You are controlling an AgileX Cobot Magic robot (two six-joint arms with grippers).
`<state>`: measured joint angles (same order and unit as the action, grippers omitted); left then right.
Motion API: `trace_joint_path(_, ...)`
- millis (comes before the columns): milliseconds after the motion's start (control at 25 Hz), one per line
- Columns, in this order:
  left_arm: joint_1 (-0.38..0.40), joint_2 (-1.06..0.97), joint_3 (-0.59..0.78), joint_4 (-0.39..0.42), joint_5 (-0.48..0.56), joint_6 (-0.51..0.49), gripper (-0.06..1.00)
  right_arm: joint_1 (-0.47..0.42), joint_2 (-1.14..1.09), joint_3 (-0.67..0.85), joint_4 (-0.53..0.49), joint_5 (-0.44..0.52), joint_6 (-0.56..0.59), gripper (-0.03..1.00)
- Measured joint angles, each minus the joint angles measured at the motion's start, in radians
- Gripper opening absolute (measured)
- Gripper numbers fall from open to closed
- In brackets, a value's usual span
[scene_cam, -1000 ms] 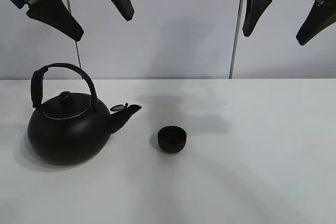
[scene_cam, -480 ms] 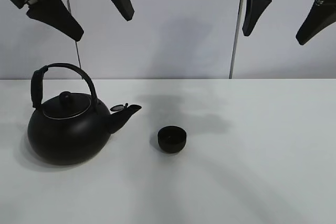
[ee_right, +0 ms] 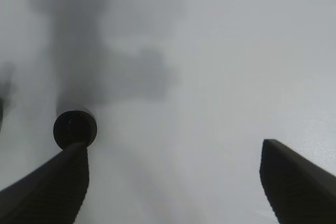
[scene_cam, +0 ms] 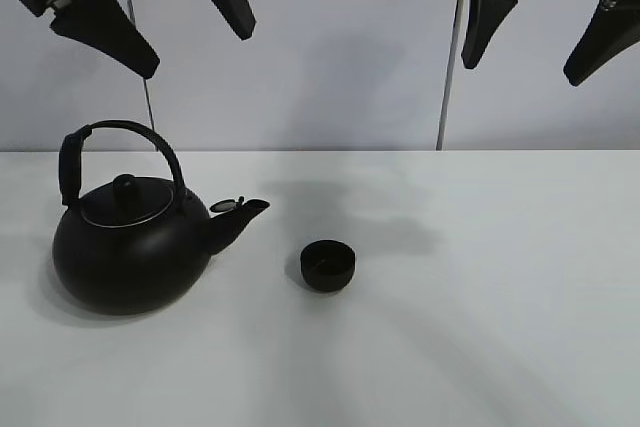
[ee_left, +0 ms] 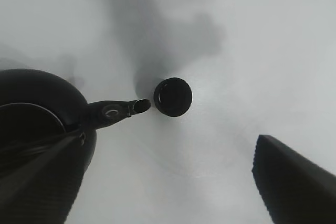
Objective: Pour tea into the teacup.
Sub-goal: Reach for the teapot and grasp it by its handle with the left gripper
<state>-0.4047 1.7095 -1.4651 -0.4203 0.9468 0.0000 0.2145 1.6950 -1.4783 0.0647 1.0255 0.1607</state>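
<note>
Pale grey wall backs a white desk (scene_cam: 500, 347) that carries only two things. The kettle (scene_cam: 130, 252) stands upright toward 9 o'clock of the high view, lid on, arched handle (scene_cam: 125, 129) raised, spout (scene_cam: 250, 209) aimed at 3 o'clock. The cup (scene_cam: 328, 266) sits upright just past the spout tip, at about the kettle's 4 o'clock, near but apart; whether it holds anything cannot be told. The left hand (scene_cam: 197, 47) hangs high at the kettle's 12 o'clock, fingers spread wide and holding nothing. The right hand (scene_cam: 522, 69) hangs as high at the cup's 1 o'clock, likewise wide open and empty. By these signs the task is at its very start: nothing grasped, nothing poured. The next move likely falls to the left hand, which would need to drop straight down, set its fingers across the top of the handle and close firmly, since so round a kettle looks heavy and could swing in a loose hold. The tip toward 3 o'clock then needs careful aim, the cup being small. Room is generous: open desk lies from 3 to 6 o'clock of the cup, the back edge sits well behind the kettle, and the other edges are out of view.
</note>
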Motion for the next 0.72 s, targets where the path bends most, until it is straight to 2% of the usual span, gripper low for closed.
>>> trace_joint_path(720, 0.000, 0.000, 0.000, 0.000, 0.000, 0.000, 0.63, 0.000, 0.000, 0.000, 0.000, -0.031, 0.000, 0.61)
